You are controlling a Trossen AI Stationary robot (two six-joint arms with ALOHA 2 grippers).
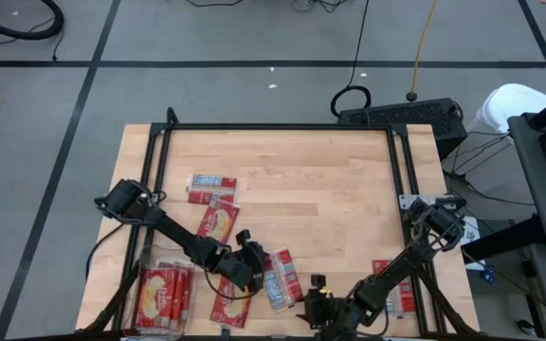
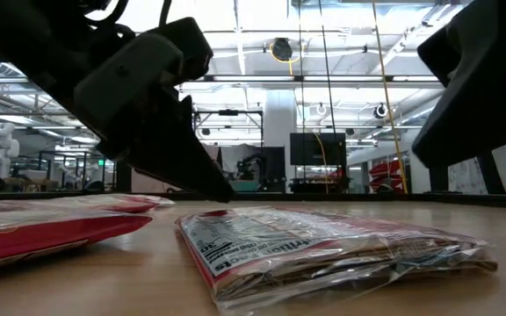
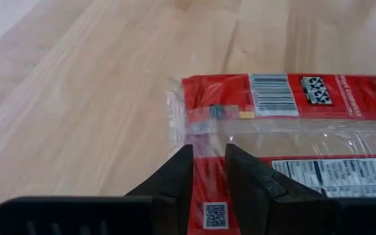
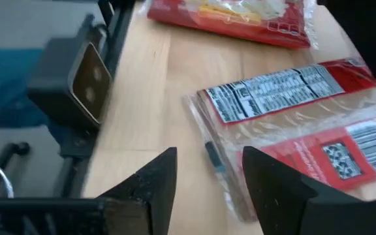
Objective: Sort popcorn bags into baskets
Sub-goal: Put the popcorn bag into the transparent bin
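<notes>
A popcorn bag (image 1: 278,278) lies back side up near the table's front edge, between my two grippers; it also fills the low view (image 2: 323,250). My left gripper (image 3: 209,153) comes from the left and is part open just over this bag's left end. My right gripper (image 4: 211,173) hangs open just right of the bag, and the bag's clear end seam (image 4: 215,160) lies under the gap, untouched. More bags lie flat on the table (image 1: 211,185) (image 1: 216,223) (image 1: 230,305) (image 1: 396,284). The see-through basket (image 1: 141,284) at the front left holds red bags (image 1: 164,296). My left gripper is over a narrow strip of the popcorn bag near its short left end (image 3: 207,189), with its two fingers part open. The fingers (image 3: 178,179) slant down from the table's left. The bag lies flat on the table, back side up.
A dark camera box (image 4: 77,78) stands at the table's near edge, by the black frame rail (image 4: 113,26). A red bag (image 4: 234,16) lies just beyond the one under my left fingers. The far half of the wooden table (image 1: 301,161) is bare wood but for red bags at its left.
</notes>
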